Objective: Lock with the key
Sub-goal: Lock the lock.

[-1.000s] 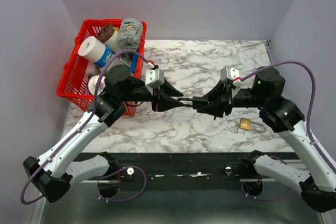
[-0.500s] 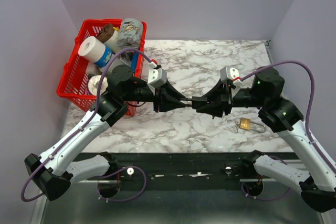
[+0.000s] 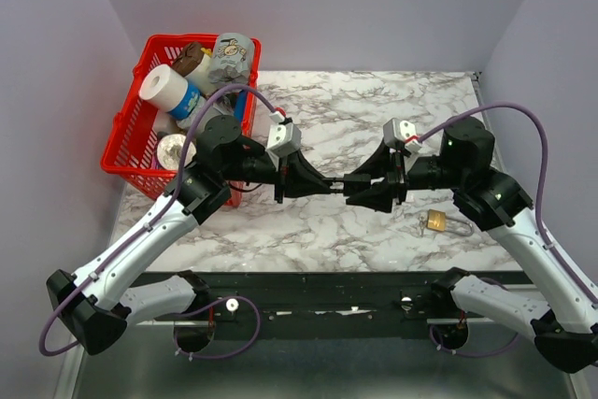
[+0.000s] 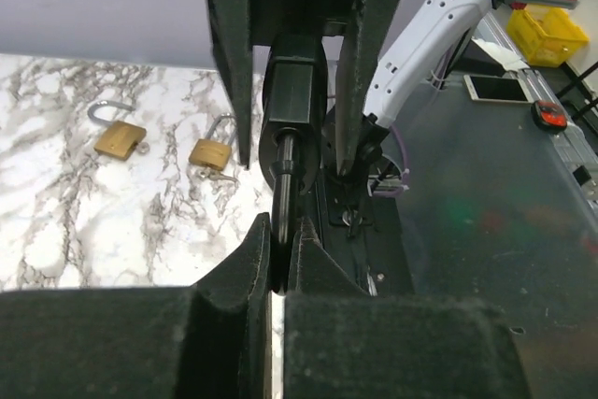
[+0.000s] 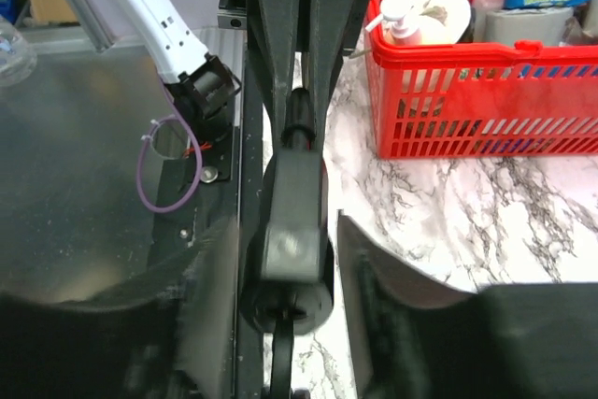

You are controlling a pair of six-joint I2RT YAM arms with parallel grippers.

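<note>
Over the table (image 3: 374, 109), your left gripper (image 3: 322, 181) clamps a dark tool (image 3: 335, 183) level, head inside the spread right gripper (image 3: 352, 185), while the padlock (image 3: 436, 222) lies below, nearest your right arm.

Two robot arms reach inward and meet nose to nose at mid-scene. The left arm (image 3: 140, 240) rises from its base at the lower left, bends at a raised elbow, and points its wrist to the right. The right arm (image 3: 533, 240) mirrors it from the lower right, with its wrist pointing left. The left gripper (image 3: 322, 181) has its fingers (image 4: 252, 259) pressed almost together, pinching the thin shaft of a dark tool (image 4: 283, 175). The right gripper (image 3: 360, 192) faces it tip to tip. Its fingers (image 5: 360, 259) are spread, with narrow gaps on either side of the tool's thick end.
</note>
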